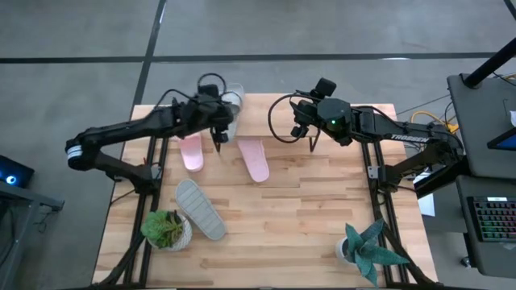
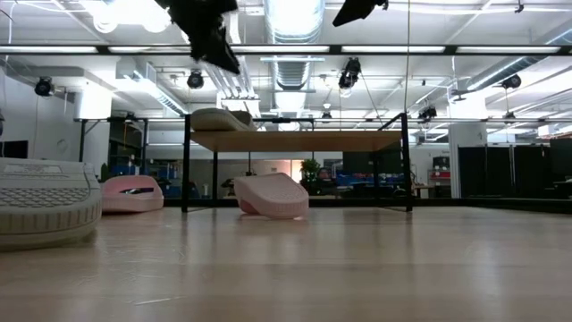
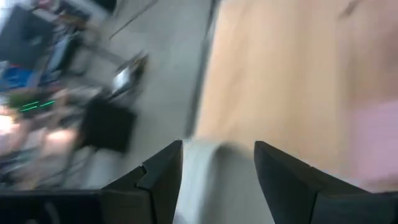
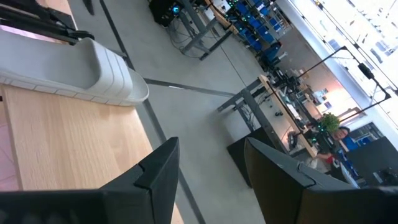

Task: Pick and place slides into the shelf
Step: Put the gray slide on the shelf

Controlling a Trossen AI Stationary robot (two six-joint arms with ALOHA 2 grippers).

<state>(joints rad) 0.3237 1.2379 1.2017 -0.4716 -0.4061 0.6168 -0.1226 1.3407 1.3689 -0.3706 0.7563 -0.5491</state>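
With one grey slide (image 1: 231, 100) lying on the shelf (image 2: 295, 140), three remain

My left gripper (image 1: 218, 143) and right gripper (image 1: 313, 145) both hang open, empty; two pink slides (image 1: 253, 159) and a grey one (image 1: 200, 209) wait on the wooden table (image 1: 306, 225) (workshop behind)

Two dark arms, looped black cables, white lettering
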